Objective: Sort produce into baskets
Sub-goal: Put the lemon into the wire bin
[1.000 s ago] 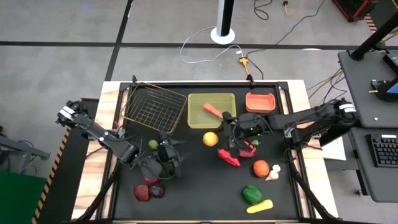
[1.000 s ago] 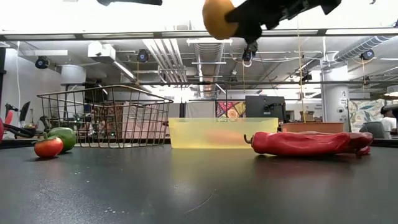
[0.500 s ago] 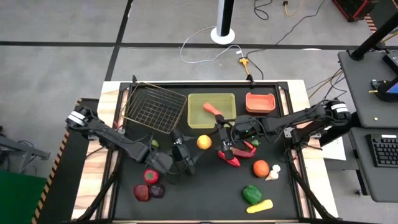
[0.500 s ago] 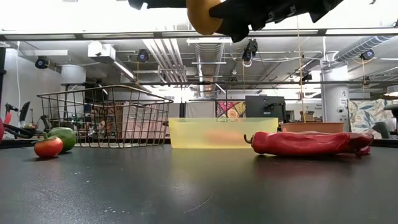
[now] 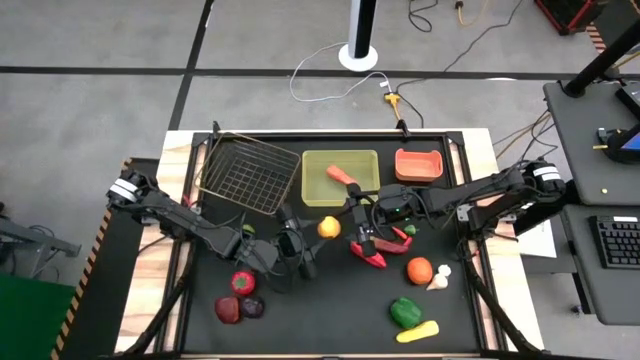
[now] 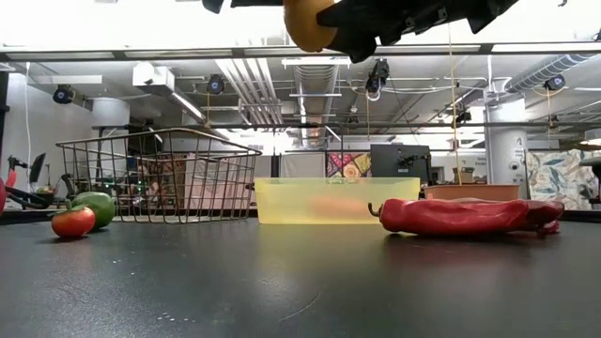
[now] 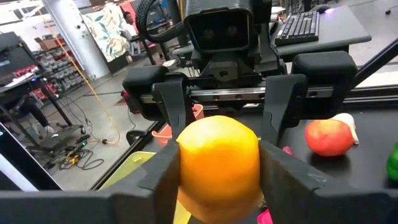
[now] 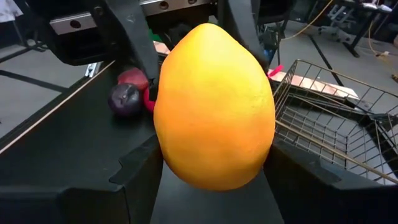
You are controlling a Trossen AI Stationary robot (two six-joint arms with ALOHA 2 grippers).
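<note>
A yellow-orange lemon hangs in the air over the middle of the table, high up in the low view. My right gripper reaches it from the table's right and my left gripper from the left; both are shut on it, facing each other. The dark wire basket, the yellow-green tray with an orange carrot in it, and the salmon bin stand along the far edge. My left gripper has the lemon's two sides between its fingers, coming level from the table's near left. The lemon is lifted clear of the table. My right gripper pinches the lemon's broad lower sides between its two fingers, coming level from the table's right. The lemon stands with its narrow end away from the fingers, clear of the table.
A red chili, tomato, garlic, green pepper and a yellow piece lie at the near right. Two red pieces and a purple plum lie near left; a lime lies by the left arm.
My left gripper has gone from above the near-left produce toward the table's right and far edge, up to the lemon. My right gripper has carried the lemon a little toward the table's left, still lifted clear.
</note>
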